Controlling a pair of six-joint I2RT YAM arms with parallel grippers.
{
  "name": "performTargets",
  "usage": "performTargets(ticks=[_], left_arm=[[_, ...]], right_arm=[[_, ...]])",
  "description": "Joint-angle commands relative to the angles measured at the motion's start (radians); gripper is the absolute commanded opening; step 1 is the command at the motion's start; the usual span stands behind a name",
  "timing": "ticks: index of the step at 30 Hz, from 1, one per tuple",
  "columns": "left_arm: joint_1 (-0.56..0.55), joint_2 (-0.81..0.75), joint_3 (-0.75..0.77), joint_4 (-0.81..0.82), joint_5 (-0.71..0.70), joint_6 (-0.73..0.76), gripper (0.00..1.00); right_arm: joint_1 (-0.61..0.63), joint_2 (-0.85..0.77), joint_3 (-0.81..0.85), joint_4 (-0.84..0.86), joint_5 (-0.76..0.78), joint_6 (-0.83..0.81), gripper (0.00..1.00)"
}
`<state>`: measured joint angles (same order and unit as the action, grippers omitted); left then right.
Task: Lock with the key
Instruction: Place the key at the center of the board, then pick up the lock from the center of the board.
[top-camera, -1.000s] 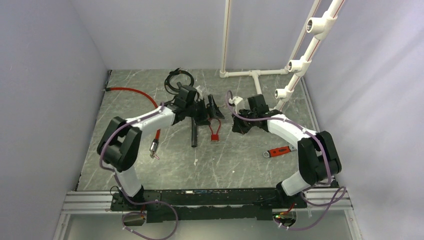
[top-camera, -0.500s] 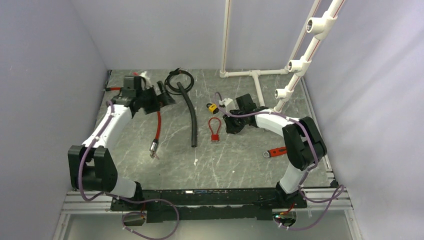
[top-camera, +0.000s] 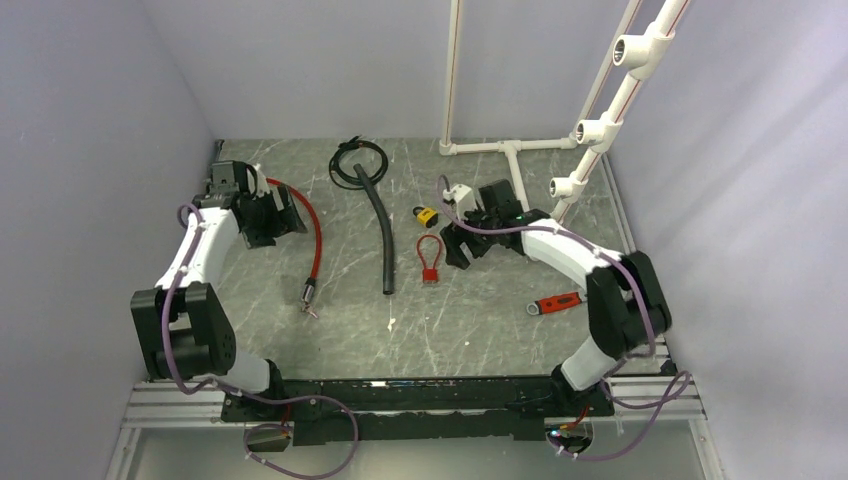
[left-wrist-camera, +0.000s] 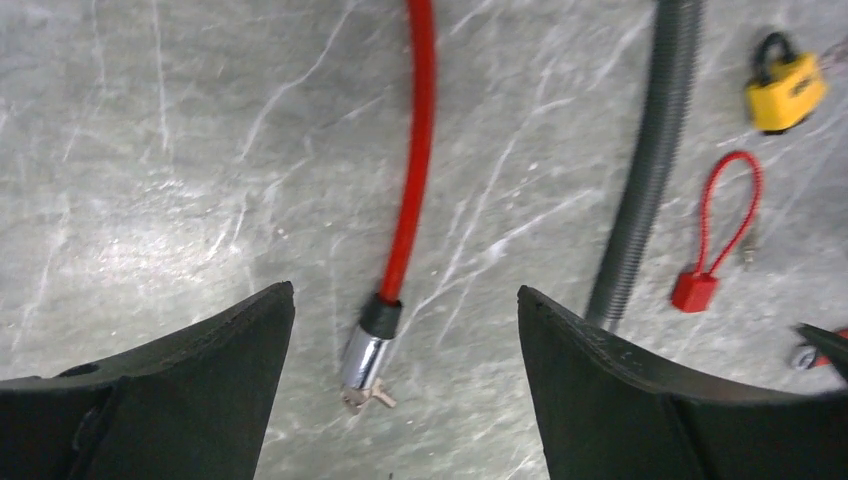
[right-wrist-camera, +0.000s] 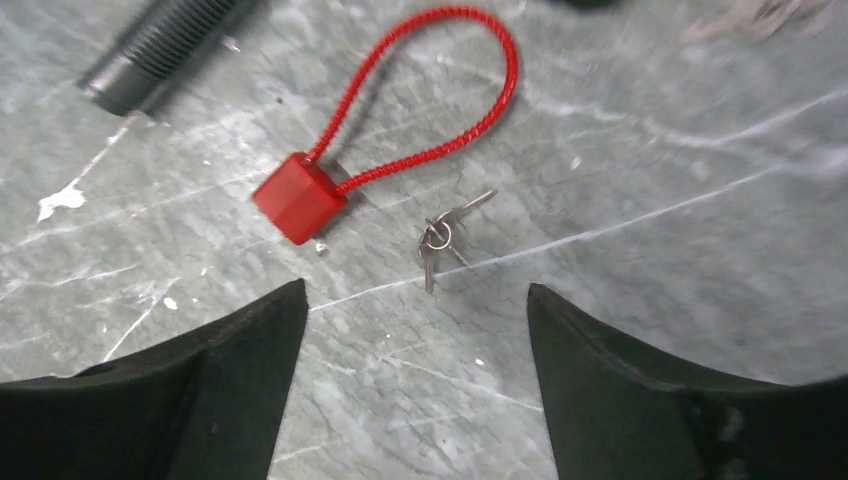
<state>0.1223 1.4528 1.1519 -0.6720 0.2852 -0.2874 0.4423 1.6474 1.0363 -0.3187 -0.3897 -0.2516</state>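
A small red cable lock with its looped red cable lies flat on the grey table, also visible in the top view as the red cable lock. A little ring of silver keys lies loose just beside the lock body, touching nothing else. My right gripper hovers open right over the keys, nothing between its fingers; in the top view the right gripper sits just right of the lock. My left gripper is open and empty, far off at the left gripper, beside a red cable.
A yellow padlock sits behind the red lock. A black ribbed hose lies left of it, a long red cable further left, a black coil at the back. A red-handled tool lies at the right. White pipes stand back right.
My right gripper has opened and the keys now lie on the table by the lock. My left arm has swung away from the lock to the far left.
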Motion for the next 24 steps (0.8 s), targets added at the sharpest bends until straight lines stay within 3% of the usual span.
performTargets(ticks=[1,7,10,12,16,24], left_arm=[[0.007,0.031,-0.004,-0.085,-0.057,0.085,0.84],[-0.002,0.067,-0.027,-0.018,-0.028,0.211,0.8],[-0.002,0.119,0.049,-0.023,0.031,0.381,0.83],[-0.002,0.179,0.12,-0.042,0.0,0.408,0.84],[-0.003,0.318,0.271,-0.076,-0.032,0.317,0.8],[-0.088,0.51,0.437,0.006,-0.166,0.141,0.74]], right_arm=[[0.002,-0.176,-0.002,0.032,-0.011,-0.009,0.86],[0.002,-0.257,0.036,0.026,-0.041,0.0,0.97],[0.003,-0.291,0.045,0.035,-0.09,0.012,1.0],[0.003,-0.321,0.023,0.089,-0.085,0.069,1.0],[0.003,-0.358,-0.013,0.189,0.011,0.243,1.0],[0.003,-0.259,0.119,0.038,-0.09,0.217,1.0]])
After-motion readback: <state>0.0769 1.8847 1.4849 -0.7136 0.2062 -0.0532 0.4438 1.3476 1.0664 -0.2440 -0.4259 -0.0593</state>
